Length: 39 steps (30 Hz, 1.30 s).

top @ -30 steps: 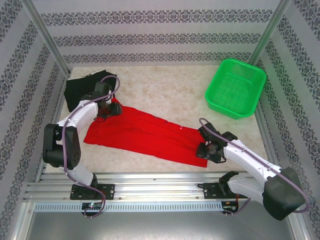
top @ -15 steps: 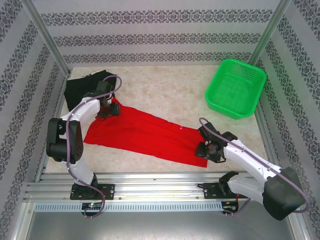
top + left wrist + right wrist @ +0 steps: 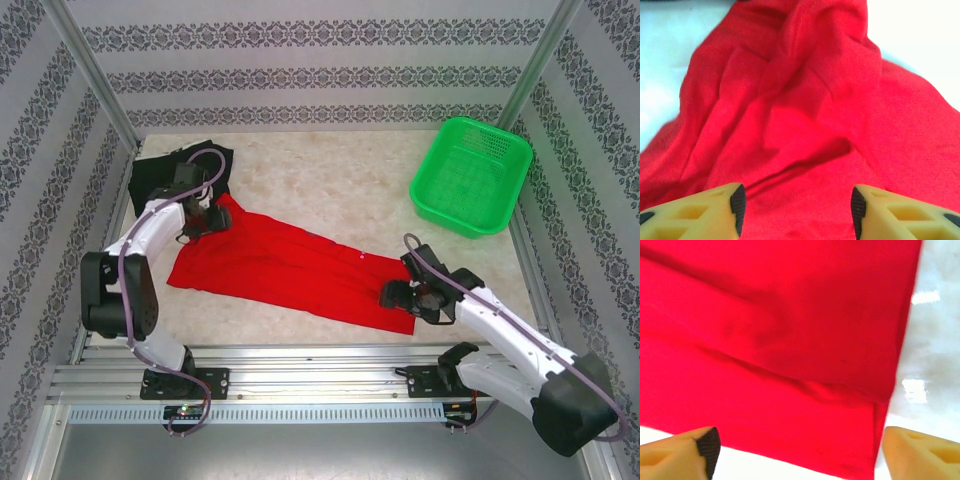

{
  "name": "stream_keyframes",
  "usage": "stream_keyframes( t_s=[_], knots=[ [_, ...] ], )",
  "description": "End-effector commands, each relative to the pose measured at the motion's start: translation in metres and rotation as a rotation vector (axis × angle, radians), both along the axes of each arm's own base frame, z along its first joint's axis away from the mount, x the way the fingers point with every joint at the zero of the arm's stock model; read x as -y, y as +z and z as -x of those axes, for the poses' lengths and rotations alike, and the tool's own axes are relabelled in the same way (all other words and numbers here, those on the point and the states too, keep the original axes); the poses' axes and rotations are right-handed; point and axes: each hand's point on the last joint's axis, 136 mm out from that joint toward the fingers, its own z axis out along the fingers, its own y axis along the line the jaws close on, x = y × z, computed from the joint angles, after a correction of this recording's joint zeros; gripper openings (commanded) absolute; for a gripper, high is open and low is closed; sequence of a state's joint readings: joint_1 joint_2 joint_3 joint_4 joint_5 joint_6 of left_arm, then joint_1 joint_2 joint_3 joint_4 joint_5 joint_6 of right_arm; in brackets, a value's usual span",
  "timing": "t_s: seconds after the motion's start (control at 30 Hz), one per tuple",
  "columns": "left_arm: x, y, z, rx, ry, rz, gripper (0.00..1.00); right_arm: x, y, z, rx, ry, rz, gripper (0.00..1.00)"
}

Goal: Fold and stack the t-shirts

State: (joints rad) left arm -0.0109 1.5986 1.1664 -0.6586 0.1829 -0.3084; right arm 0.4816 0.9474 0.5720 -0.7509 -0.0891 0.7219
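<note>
The red t-shirt (image 3: 290, 265) lies as a long folded band running diagonally from upper left to lower right on the table. The black t-shirt (image 3: 165, 175) lies folded at the far left corner, touching the red one's upper end. My left gripper (image 3: 200, 215) hovers over the red shirt's rumpled upper end (image 3: 805, 100), jaws open (image 3: 797, 210) with cloth below and nothing pinched. My right gripper (image 3: 400, 295) stands wide open (image 3: 802, 450) over the red shirt's lower right corner (image 3: 790, 315), the hem edge just beneath it.
A green mesh basket (image 3: 470, 121) stands at the far right of the pale table (image 3: 330, 180). Patterned walls close in the left, back and right sides. A metal rail (image 3: 320, 370) runs along the near edge by the arm bases.
My right gripper has opened wide and let go of the red shirt's lower corner, shifting slightly left. My left gripper has drifted a little left over the shirt's upper end.
</note>
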Motion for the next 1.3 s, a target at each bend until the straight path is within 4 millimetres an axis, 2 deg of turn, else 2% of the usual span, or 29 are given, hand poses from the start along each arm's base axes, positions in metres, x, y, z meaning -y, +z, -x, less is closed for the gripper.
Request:
stream_keyframes(
  t_s=[0.0,0.1,0.2,0.37,0.57,0.87,1.03,1.17,1.27],
  knots=[
    [0.014,-0.001,0.028,-0.062,-0.009,0.1,0.61,-0.009,0.009,-0.003,0.077,0.045,-0.069,0.89],
    [0.023,-0.003,0.031,-0.035,-0.034,0.14,0.62,-0.012,0.017,-0.006,0.135,0.052,-0.104,0.91],
    [0.04,-0.001,0.021,0.011,-0.091,0.189,0.62,-0.014,0.018,-0.004,0.142,0.064,-0.122,0.92],
    [0.05,-0.017,-0.001,-0.009,-0.129,0.154,0.6,-0.015,0.016,-0.004,0.134,0.072,-0.123,0.92],
    [0.054,-0.037,-0.014,-0.049,-0.193,0.061,0.57,-0.014,0.016,-0.001,0.137,0.061,-0.132,0.93],
    [0.042,-0.055,-0.022,-0.054,-0.185,-0.033,0.5,-0.013,0.013,0.002,0.136,0.042,-0.144,0.93],
    [0.049,-0.056,-0.028,-0.037,-0.211,-0.025,0.42,-0.013,0.011,0.002,0.131,0.036,-0.143,0.93],
    [0.06,-0.057,-0.028,-0.044,-0.244,0.001,0.26,-0.011,0.008,0.001,0.118,0.028,-0.131,0.93],
    [0.064,-0.055,-0.025,-0.043,-0.257,0.013,0.18,-0.009,0.006,0.0,0.109,0.016,-0.119,0.93]
  ],
)
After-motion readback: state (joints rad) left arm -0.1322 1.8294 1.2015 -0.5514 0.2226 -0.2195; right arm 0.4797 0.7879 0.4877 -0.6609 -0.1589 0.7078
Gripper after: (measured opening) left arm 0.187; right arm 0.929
